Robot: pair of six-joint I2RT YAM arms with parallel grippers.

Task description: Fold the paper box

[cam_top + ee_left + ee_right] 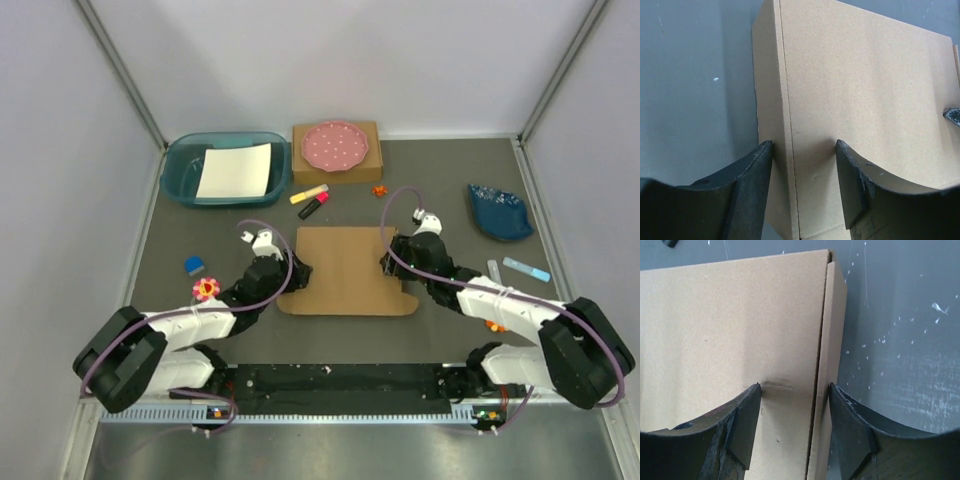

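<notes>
Paper box (345, 268): flat near the middle of the desk (450, 185), between both arms. Straddled at its left side fold by the left gripper (804, 145), jaws apart, not clamped; same at the right fold with the right gripper (795, 387). Probably light, stiff across panels, weak along creases. Best held gently at the side flaps to avoid denting.

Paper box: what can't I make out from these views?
Top view: box side edges, hidden under left hand and right hand.
Left wrist view: near end cut off by the frame; whether the hand touches the side flap unclear.
Right wrist view: the same.
Underside: hidden in every view.
</notes>
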